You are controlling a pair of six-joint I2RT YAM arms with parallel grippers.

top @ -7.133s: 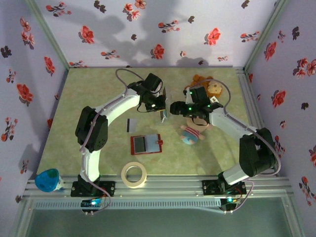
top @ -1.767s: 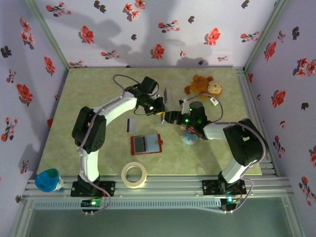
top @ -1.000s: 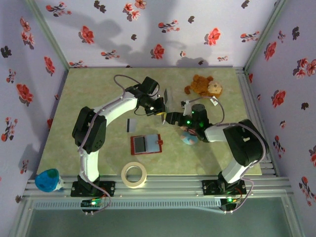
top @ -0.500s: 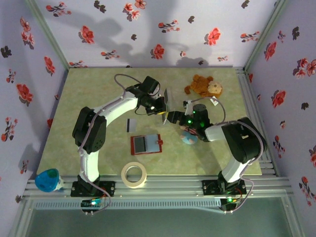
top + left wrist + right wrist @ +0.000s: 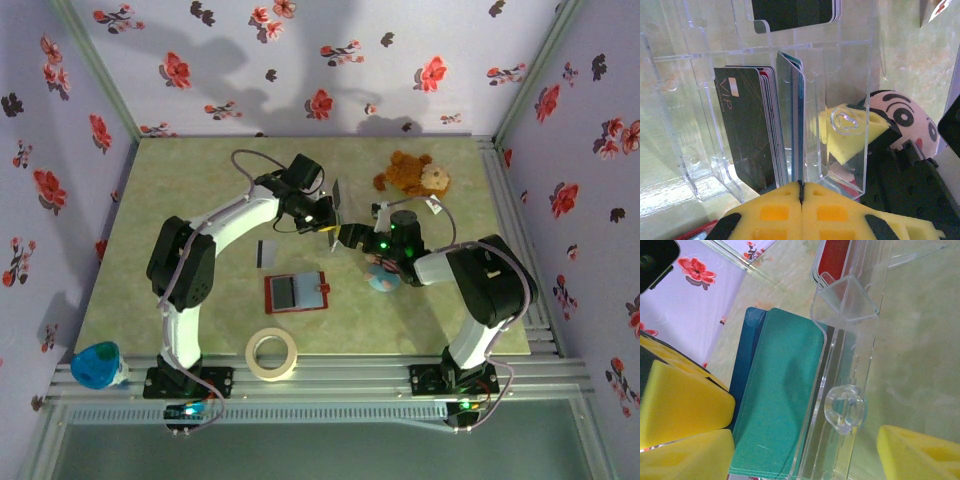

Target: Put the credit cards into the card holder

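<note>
In the left wrist view my left gripper (image 5: 801, 186) is shut on the lower edge of a thin teal credit card (image 5: 796, 120). That card stands upright in a clear slotted stand (image 5: 840, 65), beside a black VIP card (image 5: 742, 130) and several more. From the right wrist the teal card (image 5: 777, 405) shows behind the stand's clear wall (image 5: 842, 410). My right gripper (image 5: 350, 236) is open at the stand's side, with one yellow pad (image 5: 920, 452) next to the wall. The card holder (image 5: 295, 292), red, lies open on the table. A grey card (image 5: 267, 252) lies flat above it.
A doll plush (image 5: 383, 278) lies under the right arm and a brown bear plush (image 5: 410, 175) sits behind it. A tape roll (image 5: 272, 353) rests near the front edge. A blue cup (image 5: 97, 365) stands at the front left rail.
The right arm has drawn its elbow in and its gripper sits closer against the stand. The left gripper has stayed shut at the stand.
</note>
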